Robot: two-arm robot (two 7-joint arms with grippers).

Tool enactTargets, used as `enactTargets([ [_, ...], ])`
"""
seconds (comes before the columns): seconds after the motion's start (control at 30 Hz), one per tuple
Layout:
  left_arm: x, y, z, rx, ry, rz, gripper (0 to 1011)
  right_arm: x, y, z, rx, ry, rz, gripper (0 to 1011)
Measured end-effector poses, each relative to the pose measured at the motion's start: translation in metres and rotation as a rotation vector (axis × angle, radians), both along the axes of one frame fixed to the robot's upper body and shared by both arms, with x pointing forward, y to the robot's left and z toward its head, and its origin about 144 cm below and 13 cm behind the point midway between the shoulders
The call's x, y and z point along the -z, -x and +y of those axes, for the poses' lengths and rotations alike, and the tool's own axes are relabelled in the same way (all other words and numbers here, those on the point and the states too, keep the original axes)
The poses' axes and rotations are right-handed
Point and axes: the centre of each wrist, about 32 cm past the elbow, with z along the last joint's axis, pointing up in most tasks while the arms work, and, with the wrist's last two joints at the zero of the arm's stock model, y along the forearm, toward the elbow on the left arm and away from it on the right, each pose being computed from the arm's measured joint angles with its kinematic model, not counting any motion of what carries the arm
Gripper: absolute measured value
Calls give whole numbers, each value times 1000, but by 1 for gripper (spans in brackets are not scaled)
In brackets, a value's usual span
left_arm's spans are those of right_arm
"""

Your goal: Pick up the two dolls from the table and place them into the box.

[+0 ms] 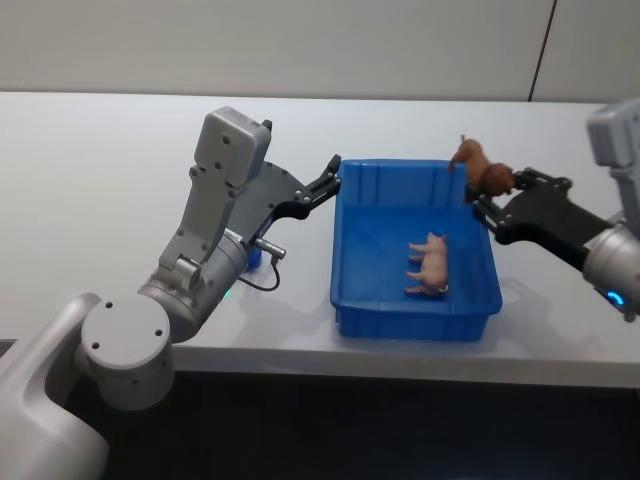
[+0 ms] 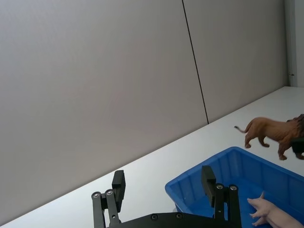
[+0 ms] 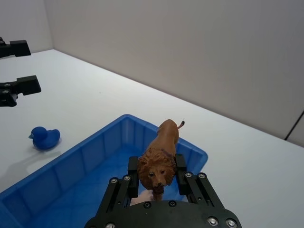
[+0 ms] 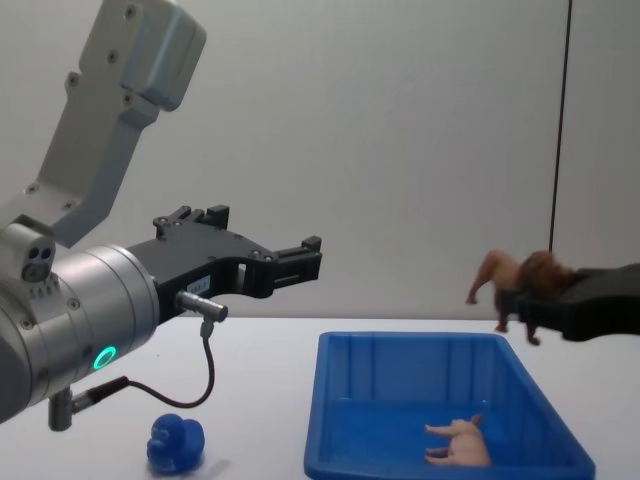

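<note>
Our right gripper was opening around the brown lion, letting it go in the air above the far right corner of the blue box, roughly over the rim. The pink pig already lay inside, toward the box's right wall. Our left gripper hung released and empty near the box's left wall, with the blue duck on the table below it.
</note>
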Motion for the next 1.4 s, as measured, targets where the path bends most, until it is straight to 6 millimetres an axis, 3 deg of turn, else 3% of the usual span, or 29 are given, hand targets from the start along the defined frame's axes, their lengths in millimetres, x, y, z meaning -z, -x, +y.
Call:
enactTargets([
  [0.1, 0, 0, 0, 0, 0, 0, 1001, 0, -7, 5, -15, 7, 28, 430],
  [0.23, 0, 0, 0, 0, 0, 0, 1001, 1, -16, 12, -25, 14, 59, 518],
  [0.43, 0, 0, 0, 0, 0, 0, 1001, 2, -27, 18, -28, 21, 85, 750],
  [0.73, 0, 0, 0, 0, 0, 0, 1001, 0, -32, 15, -4, 14, 72, 989],
  [1.4, 0, 0, 0, 0, 0, 0, 1001, 4, -16, -39, 78, -14, 44, 1001],
])
